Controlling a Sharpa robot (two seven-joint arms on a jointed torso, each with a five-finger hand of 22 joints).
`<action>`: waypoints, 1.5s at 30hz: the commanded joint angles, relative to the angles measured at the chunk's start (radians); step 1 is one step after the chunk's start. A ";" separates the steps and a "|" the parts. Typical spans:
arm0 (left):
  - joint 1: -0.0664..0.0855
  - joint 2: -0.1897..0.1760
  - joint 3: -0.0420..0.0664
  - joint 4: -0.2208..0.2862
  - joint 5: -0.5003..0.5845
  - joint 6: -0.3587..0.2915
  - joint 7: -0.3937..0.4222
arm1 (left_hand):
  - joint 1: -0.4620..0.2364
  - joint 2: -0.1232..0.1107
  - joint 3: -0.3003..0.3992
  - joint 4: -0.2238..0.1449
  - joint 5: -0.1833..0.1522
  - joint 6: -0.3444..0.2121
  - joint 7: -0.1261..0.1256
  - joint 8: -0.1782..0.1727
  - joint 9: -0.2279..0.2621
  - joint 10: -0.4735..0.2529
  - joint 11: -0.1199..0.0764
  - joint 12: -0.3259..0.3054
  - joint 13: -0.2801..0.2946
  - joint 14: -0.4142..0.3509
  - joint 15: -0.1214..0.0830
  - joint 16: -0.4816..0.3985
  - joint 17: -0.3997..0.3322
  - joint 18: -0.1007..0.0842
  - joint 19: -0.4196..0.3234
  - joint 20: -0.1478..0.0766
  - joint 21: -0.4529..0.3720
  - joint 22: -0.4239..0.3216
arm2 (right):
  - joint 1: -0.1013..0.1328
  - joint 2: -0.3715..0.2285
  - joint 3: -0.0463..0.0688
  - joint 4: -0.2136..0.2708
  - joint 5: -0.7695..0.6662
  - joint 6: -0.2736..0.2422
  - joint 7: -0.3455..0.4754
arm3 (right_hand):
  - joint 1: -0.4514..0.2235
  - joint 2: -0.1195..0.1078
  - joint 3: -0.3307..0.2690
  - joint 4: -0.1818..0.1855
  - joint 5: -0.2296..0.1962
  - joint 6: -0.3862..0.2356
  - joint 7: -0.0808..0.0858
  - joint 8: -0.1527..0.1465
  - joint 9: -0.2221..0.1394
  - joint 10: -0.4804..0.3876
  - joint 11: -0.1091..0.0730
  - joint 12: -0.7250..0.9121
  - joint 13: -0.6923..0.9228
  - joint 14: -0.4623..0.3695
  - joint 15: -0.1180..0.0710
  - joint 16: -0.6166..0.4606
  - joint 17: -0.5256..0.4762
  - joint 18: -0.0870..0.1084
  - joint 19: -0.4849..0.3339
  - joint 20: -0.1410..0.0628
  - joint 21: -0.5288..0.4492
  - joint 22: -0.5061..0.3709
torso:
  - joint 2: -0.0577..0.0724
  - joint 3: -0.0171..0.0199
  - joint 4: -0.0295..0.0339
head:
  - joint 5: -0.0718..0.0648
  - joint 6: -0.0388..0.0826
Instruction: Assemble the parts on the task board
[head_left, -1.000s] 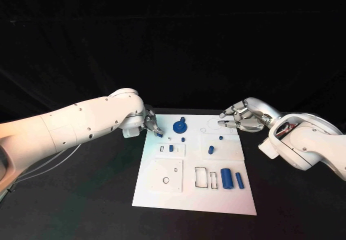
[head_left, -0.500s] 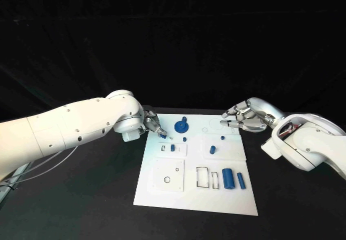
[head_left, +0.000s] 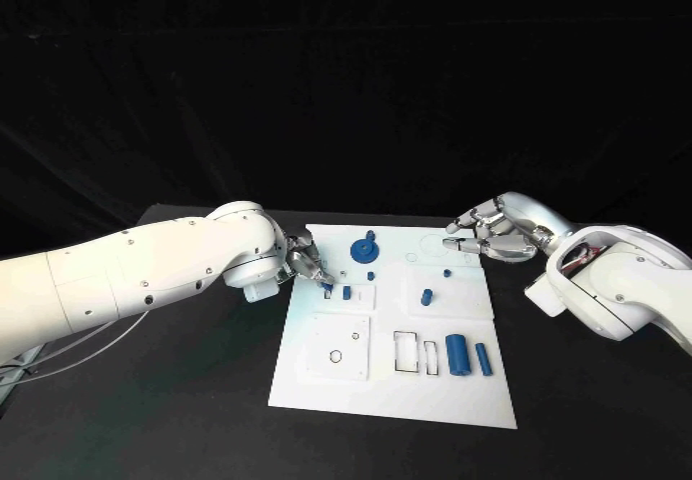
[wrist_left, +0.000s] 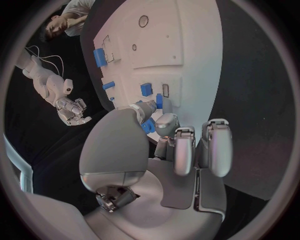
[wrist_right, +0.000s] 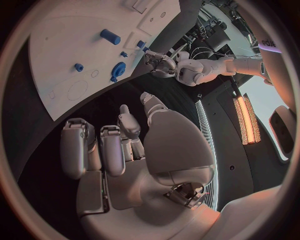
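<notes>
The white task board (head_left: 361, 390) lies in the middle of the table. My left hand (head_left: 303, 258) hovers over the board's left edge and pinches a small blue part (wrist_left: 159, 101) between thumb and finger, close above a pair of small slots (head_left: 330, 294). Beside those slots stands another small blue piece (head_left: 346, 292). A blue gear (head_left: 366, 248) sits near the far edge. My right hand (head_left: 490, 235) hangs off the board's far right corner, fingers curled in, holding nothing. The right wrist view shows the board (wrist_right: 62, 50) and the gear (wrist_right: 117, 70) beyond that hand (wrist_right: 137, 150).
Two blue cylinders (head_left: 454, 355) (head_left: 480, 359) lie at the board's near right beside rectangular cut-outs (head_left: 405, 352). A short blue peg (head_left: 424, 297) and smaller pieces (head_left: 372, 276) sit mid-board. Black table surrounds the board.
My left hand has carried the small blue part nearer, from beside the board's far left corner to just above the small slots. The right hand has hardly moved.
</notes>
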 joint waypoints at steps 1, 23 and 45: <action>-0.006 -0.002 -0.002 0.013 -0.045 -0.056 0.022 | -0.001 -0.010 0.149 -0.154 0.001 0.013 -0.007 0.001 0.000 0.011 -0.002 0.006 0.004 0.105 -0.010 0.003 0.263 -0.016 0.046 0.000 0.005 0.177 | -0.001 0.000 0.000 0.000 -0.005 0.005 0.007 | -0.006 0.002 -0.006 0.001 0.006 -0.005 -0.003 0.006 0.002 -0.004 0.001 0.000 0.001 0.058 -0.007 -0.006 0.077 0.016 -0.004 0.001 -0.003 0.115 | -0.001 0.0009 -0.0013 | 0.003 -0.002; -0.025 -0.006 -0.006 0.036 -0.108 -0.015 -0.024 | -0.009 -0.016 0.148 -0.158 0.001 0.021 -0.011 -0.001 -0.004 0.024 -0.006 0.017 0.015 0.105 -0.013 0.003 0.263 -0.017 0.050 -0.002 0.009 0.182 | -0.001 -0.003 0.000 0.001 -0.002 0.011 0.006 | -0.006 0.002 -0.006 0.001 0.006 -0.005 -0.003 0.006 0.002 -0.004 0.001 0.000 0.001 0.058 -0.007 -0.006 0.077 0.016 -0.004 0.001 -0.003 0.115 | 0.001 0.0009 -0.0014 | 0.003 -0.001; -0.027 -0.009 -0.006 0.044 -0.140 0.027 -0.034 | -0.012 -0.019 0.148 -0.160 0.001 0.025 -0.012 -0.002 -0.006 0.027 -0.007 0.018 0.016 0.105 -0.015 0.003 0.263 -0.018 0.051 -0.003 0.009 0.183 | -0.001 -0.001 0.000 -0.003 -0.001 0.018 0.004 | -0.007 0.003 -0.008 0.003 0.008 -0.005 -0.003 0.007 0.002 -0.004 0.001 -0.001 0.000 0.058 -0.007 -0.008 0.074 0.016 -0.006 0.001 -0.006 0.113 | 0.001 -0.0003 -0.0007 | 0.003 -0.006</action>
